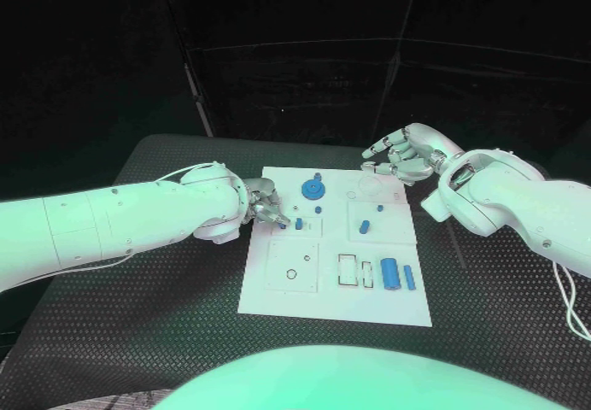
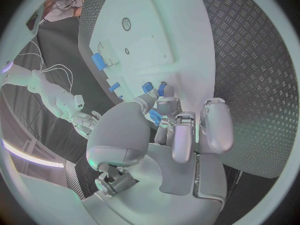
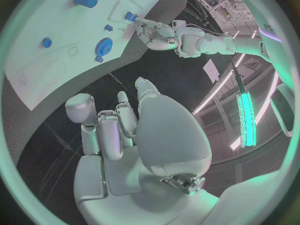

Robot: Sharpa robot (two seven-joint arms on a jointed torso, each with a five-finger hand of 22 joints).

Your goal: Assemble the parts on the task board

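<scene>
The white task board [image 1: 283, 290] lies in the middle of the black table. My left hand [image 1: 265, 209] is at the board's left edge, and its thumb and a finger pinch a small blue part [image 2: 155, 116] just above the board [image 2: 181, 40]. Another small blue part [image 1: 298, 224] stands right by those fingertips. A round blue gear-like part [image 1: 313, 188] sits near the far edge, also seen as the gear [image 3: 103, 46] from the right wrist. My right hand [image 1: 400, 154] hovers over the board's far right corner, fingers apart and holding nothing.
Two blue cylinders [image 1: 390, 273] lie side by side at the board's right, near empty rectangular slots [image 1: 348, 270]. Small blue pegs [image 1: 365, 226] stand mid-board. A round recess [image 1: 290, 275] is at the near left. Black ridged tabletop [image 1: 148, 316] surrounds the board.
</scene>
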